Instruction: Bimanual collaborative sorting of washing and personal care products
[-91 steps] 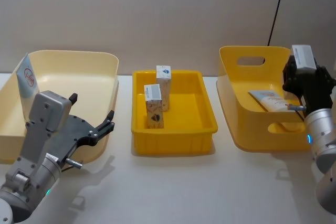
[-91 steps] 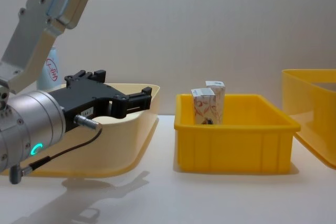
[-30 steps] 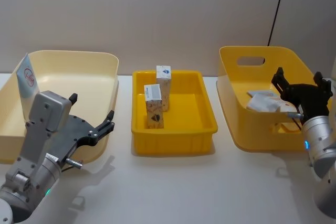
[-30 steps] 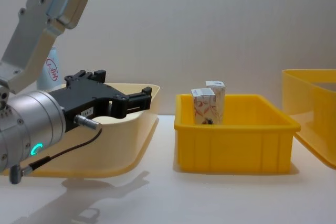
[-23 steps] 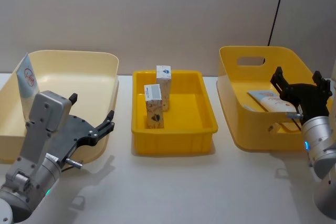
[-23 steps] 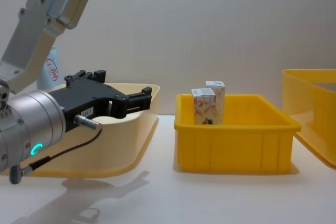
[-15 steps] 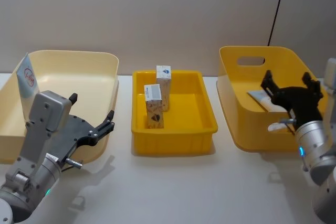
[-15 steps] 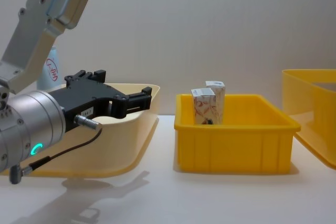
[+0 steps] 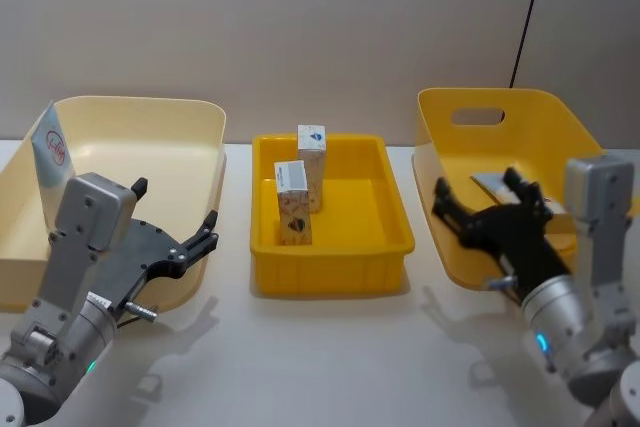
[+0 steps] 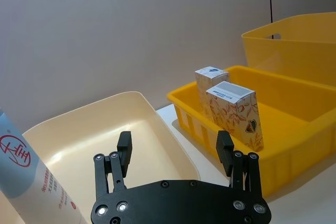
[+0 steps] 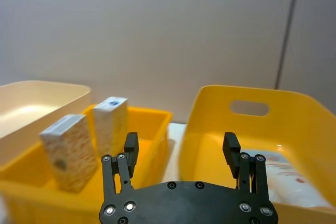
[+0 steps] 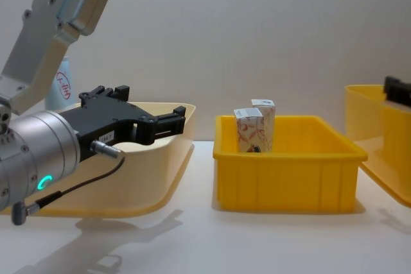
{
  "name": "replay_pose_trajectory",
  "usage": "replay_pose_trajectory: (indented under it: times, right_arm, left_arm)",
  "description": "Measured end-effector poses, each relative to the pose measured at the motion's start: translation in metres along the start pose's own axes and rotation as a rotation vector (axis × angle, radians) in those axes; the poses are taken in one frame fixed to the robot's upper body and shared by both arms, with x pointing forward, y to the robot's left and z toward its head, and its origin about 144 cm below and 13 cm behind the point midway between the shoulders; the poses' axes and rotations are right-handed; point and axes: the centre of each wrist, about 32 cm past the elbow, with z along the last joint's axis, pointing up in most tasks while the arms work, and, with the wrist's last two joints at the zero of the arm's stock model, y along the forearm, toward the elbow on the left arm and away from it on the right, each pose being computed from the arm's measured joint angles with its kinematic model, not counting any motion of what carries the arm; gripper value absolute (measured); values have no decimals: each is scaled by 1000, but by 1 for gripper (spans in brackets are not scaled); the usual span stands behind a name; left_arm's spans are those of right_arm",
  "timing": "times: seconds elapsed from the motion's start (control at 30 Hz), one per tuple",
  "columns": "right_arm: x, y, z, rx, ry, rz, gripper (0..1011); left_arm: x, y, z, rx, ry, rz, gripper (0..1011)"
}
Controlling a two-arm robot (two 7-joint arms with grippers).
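Boxy cartons (image 9: 297, 187) (glossy yellow tray (image 9: 390, 244))

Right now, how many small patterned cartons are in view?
2. Both stand upright in the middle yellow bin: the front carton and the rear carton close behind it. One more seems hidden behind the right yellow bin's front wall.

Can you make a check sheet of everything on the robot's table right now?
Surface: white table, bare in front of the bins.
Job's things: two small cartons stand upright in the middle yellow bin; one tube leans in the cream bin; another tube lies in the right yellow bin, where one more carton seems hidden.
Clutter: nothing seen.
Grippers: left claw open, empty, by the cream bin's front wall; right claw open, empty, at the right bin's near left side.
Cables: thin black cable loops under the left wrist; dark cord on the wall.
Surroundings: plain grey wall.
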Motion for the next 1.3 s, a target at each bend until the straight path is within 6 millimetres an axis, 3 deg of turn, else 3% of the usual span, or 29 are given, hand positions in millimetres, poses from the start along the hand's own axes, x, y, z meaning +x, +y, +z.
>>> replay_pose_trajectory:
  times: [0.4,1.3]
  right_arm:
    - [-14,-20,-12,-24,6,148,1001]
    - [-15,-21,-13,-26,7,156,1001]
  left_arm:
    - [0,0,0,0,0,0,1003]
    - [0,0,0,0,0,0,1003]
